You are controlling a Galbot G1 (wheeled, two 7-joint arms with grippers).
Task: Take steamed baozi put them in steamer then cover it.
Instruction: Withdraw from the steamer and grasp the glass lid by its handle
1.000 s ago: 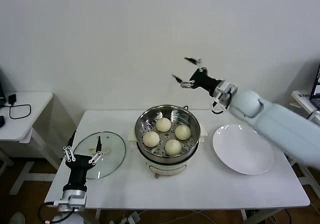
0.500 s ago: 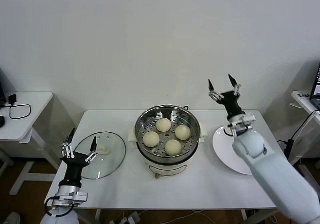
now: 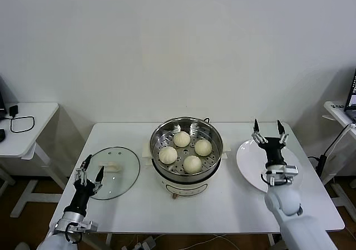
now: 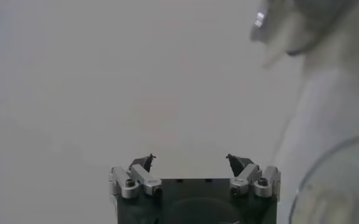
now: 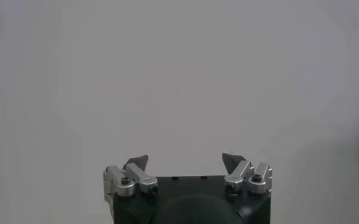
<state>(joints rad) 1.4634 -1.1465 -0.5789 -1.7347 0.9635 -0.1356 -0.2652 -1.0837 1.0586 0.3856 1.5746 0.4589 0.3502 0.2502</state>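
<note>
The steamer (image 3: pixel 187 128) stands at the middle of the white table. Several cream-white baozi (image 3: pixel 193 163) lie on its perforated tray. The glass cover (image 3: pixel 114 175) lies flat on the table to the steamer's left, its cream handle (image 3: pixel 113 168) up. My left gripper (image 3: pixel 90 169) is open and empty, pointing up at the cover's near-left edge; in the left wrist view (image 4: pixel 190 160) it faces the wall. My right gripper (image 3: pixel 269 131) is open and empty, pointing up over the white plate; in the right wrist view (image 5: pixel 184 161) it faces bare wall.
A flat white plate (image 3: pixel 253 166) lies right of the steamer. A second white table (image 3: pixel 28 122) with a black cable stands at the far left. The table's front edge runs just before both arms.
My right arm has swung down from high behind the steamer to the plate on the right, its gripper pointing up. My left gripper has sunk lower by the cover.
</note>
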